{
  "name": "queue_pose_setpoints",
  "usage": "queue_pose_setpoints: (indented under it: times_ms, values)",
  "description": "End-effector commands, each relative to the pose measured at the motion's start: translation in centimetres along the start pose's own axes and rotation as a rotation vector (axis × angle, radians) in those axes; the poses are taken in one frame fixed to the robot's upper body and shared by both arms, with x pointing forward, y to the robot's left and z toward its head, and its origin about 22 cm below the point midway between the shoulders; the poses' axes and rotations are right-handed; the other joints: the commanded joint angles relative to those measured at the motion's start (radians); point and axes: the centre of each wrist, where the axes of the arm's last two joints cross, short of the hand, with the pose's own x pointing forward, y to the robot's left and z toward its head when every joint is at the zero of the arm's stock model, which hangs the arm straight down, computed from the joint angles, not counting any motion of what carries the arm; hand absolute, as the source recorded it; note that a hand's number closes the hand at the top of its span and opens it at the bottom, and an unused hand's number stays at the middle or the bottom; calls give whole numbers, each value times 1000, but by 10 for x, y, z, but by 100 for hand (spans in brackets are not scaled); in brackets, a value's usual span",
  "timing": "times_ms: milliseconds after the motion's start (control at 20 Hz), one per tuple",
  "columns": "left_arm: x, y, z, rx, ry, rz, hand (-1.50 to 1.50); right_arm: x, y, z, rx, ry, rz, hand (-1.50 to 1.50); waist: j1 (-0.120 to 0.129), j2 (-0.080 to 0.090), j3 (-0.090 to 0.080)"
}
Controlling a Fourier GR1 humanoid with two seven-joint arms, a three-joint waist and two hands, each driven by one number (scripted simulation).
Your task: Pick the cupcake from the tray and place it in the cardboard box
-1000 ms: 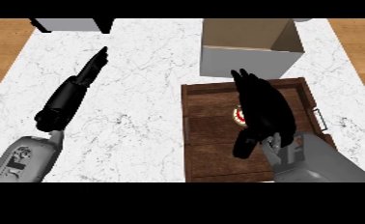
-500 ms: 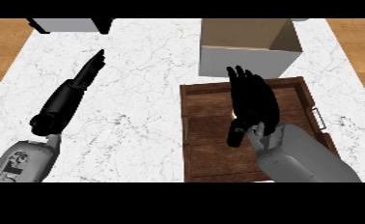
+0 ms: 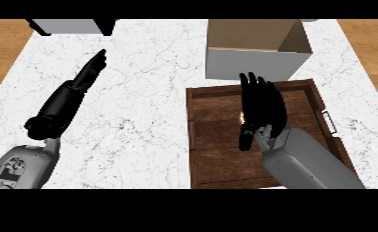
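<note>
The right hand point(image 3: 260, 107) lies over the middle of the wooden tray point(image 3: 214, 146), fingers extended toward the far rim and the thumb hanging down at the near-left side. The fingers are straight to slightly relaxed and are not seen to close around anything. The cupcake point(image 3: 243, 119) is on the tray, directly under this hand; only a small pale-orange sliver of it shows at the hand's left edge. One second ago the red-and-white top of the cupcake was plainly exposed beside the palm; half a second ago it was almost fully covered, and it remains almost fully covered now. Whether the palm touches the cupcake cannot be determined.

Compared with the earlier frames, the right forearm enters more from the lower right and the hand sits slightly farther forward on the tray, its fingertips near the far rim.

The cardboard box point(image 3: 255, 51) stands open on the tabletop point(image 3: 148, 101) just beyond the tray. The left hand point(image 3: 87, 73) rests on the tabletop well to the left, fingers straight and holding nothing, with its position shifted slightly to the left.
</note>
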Motion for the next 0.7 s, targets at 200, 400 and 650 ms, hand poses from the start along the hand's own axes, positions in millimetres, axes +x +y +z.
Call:
queue_pose_setpoints:
  times_ms: [200, 400, 650]
  values:
    - [6, -4, 5, 3, 4, -4, 0, -15, 8, -7, 59, 126, 13, -150, -2, 0, 1]
    - [-11, -7, -16, 3, 17, 13, 0, 1, 24, -10, 55, 139, 39, -150, -9, 3, 0]
    - [-4, -5, -5, -3, -25, -2, 0, 0, 23, -22, 45, 185, 52, -150, -1, 2, 0]
